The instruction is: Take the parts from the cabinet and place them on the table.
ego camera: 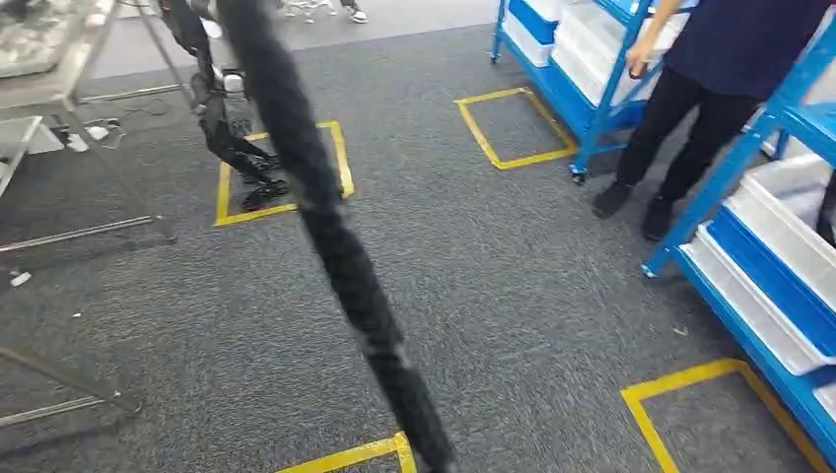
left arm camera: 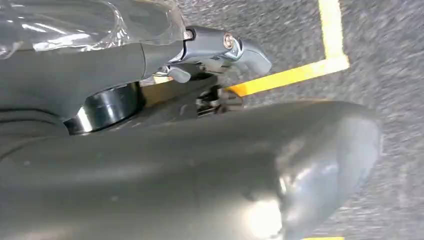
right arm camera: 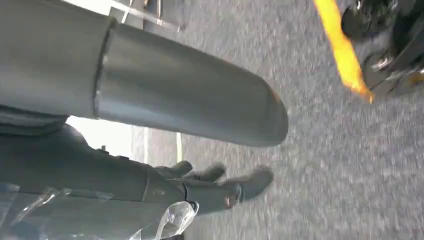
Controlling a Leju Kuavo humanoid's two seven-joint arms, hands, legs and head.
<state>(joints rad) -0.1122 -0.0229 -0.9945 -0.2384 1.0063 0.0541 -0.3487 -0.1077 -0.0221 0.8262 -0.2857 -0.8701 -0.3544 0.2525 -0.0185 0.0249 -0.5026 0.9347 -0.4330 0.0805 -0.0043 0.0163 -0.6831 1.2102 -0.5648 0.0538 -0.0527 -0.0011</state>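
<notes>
Blue cabinet: blue metal shelving rack point(ego camera: 731, 172) with white plastic bins point(ego camera: 789, 232), at three o'clock in the head view; a second like it point(ego camera: 597, 99) stands at one o'clock.
Parts: a black one shows in the white bin at the right edge; any others presumably inside the bins.
Handling: cannot tell from here. Bin-stored parts are likely rigid and light, so take each across its middle, or lift a bin by its rim.
Right hand point(right arm camera: 215, 185): hangs over grey carpet point(ego camera: 493, 286), fingers point(right arm camera: 255, 180) loosely spread, holding nothing.
Left hand point(left arm camera: 222, 55): hangs low; finger state cannot be told.
Person in dark clothes point(ego camera: 710, 89): stands between the racks, at two o'clock.
</notes>
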